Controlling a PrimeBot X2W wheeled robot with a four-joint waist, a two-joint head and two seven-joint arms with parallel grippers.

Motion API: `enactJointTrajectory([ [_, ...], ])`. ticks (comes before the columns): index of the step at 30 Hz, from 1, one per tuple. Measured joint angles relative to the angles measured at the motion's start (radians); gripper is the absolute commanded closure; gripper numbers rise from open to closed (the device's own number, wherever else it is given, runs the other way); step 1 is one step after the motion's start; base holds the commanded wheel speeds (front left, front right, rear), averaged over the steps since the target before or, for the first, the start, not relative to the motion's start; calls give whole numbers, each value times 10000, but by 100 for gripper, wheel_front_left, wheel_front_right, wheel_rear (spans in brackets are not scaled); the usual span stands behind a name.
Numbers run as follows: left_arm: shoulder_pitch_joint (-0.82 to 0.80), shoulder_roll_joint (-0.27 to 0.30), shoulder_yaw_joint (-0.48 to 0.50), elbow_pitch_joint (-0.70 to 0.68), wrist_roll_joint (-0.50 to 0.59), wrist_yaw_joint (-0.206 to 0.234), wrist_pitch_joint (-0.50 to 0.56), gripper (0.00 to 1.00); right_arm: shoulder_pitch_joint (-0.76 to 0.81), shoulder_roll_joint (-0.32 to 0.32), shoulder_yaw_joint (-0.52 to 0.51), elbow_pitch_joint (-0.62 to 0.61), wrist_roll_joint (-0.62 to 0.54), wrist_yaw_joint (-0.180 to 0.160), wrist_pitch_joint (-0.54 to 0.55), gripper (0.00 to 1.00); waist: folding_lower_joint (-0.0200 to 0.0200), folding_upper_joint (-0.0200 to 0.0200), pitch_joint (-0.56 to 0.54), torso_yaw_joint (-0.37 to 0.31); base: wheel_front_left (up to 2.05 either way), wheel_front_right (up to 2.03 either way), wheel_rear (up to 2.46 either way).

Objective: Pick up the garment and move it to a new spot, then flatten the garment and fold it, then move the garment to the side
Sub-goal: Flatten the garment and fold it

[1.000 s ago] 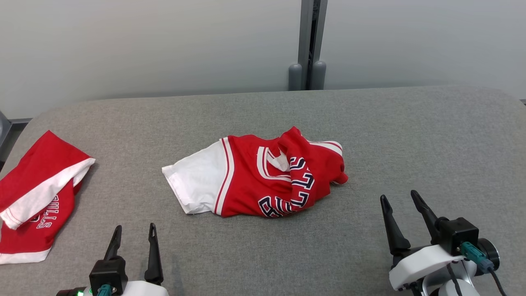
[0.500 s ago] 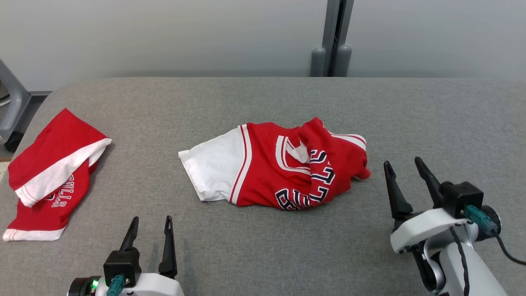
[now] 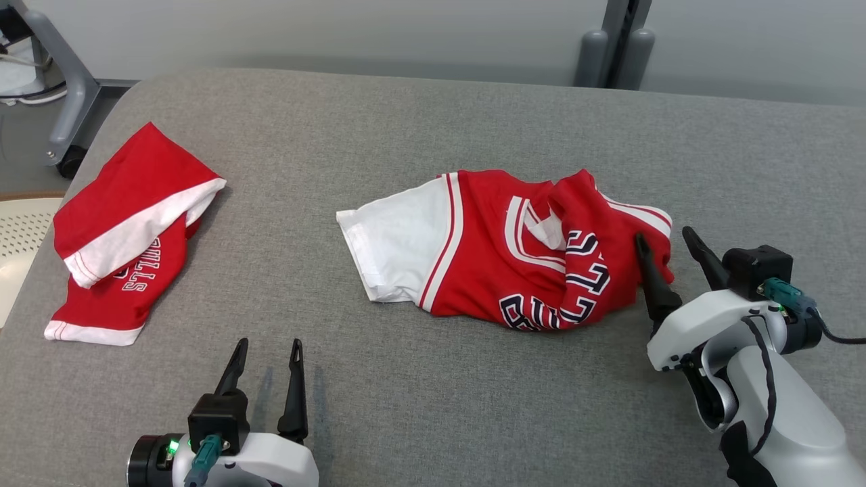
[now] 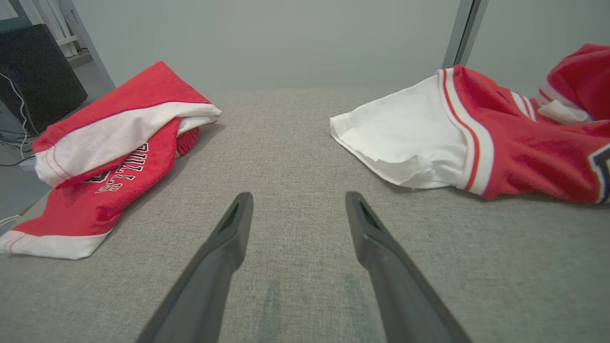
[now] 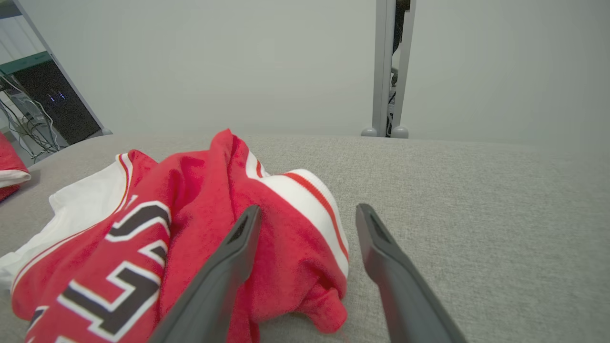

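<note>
While a second red jersey (image 3: 128,230) lies far left, my left gripper (image 3: 268,343) hovers spread and empty above the grey table (image 3: 433,419); the crumpled garment (image 3: 500,264) sits mid-table, my right gripper (image 3: 662,235) gaping at its right edge. Closing there could catch one loose fold and drag it bunched

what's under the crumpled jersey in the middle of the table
The jersey lies bunched on the grey table, which shows all round its edges. Its right side is heaped in folds over itself. Whatever lies beneath the cloth is covered.
</note>
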Motion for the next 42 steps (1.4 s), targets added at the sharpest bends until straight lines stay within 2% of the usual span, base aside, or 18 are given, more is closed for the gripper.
enactJointTrajectory([
  [5,-48,4,-17,52,-69,31,0,0,-317,-236,725,627,447,0,0,0,0,0,156,177,0,0,0],
  [6,-63,4,-27,48,-84,31,0,0,-383,-282,823,696,502,0,0,15,0,0,179,194,0,0,0],
  [7,-81,4,-33,40,-98,35,0,0,-453,-322,926,771,579,0,0,40,0,0,201,208,0,0,0],
  [9,-127,4,-52,25,-107,38,0,0,-539,-374,1087,915,740,0,0,74,0,0,248,232,0,0,0],
  [10,-156,4,-65,19,-140,38,0,0,-577,-393,1181,980,823,0,0,95,0,0,268,241,0,0,0],
  [11,-179,4,-73,12,-151,40,0,0,-621,-412,1275,1018,895,0,0,100,0,0,286,251,0,0,0],
  [15,-203,4,-84,12,-151,50,0,0,-744,-583,1197,637,966,0,0,100,0,0,293,249,0,0,0],
  [23,-107,2,-25,54,-157,36,0,0,-744,-936,-558,-1486,247,0,2,100,0,0,-138,7,0,0,0],
  [27,29,2,-29,105,-211,-12,0,0,-925,-1156,-1103,-2489,-217,0,2,100,0,0,-442,-196,0,0,0],
  [34,297,2,-180,219,-395,-23,0,0,-1607,-1549,-569,-3517,-1116,0,2,100,0,0,-1048,-476,0,0,0],
  [39,478,0,-307,303,-500,-25,0,0,-1856,-1206,-6,-3910,-1210,0,0,100,0,0,-1455,-481,0,0,0],
  [42,616,2,-299,307,-500,-46,0,0,-1857,-763,272,-3965,-884,0,0,100,-1,0,-1646,-399,0,0,0],
])
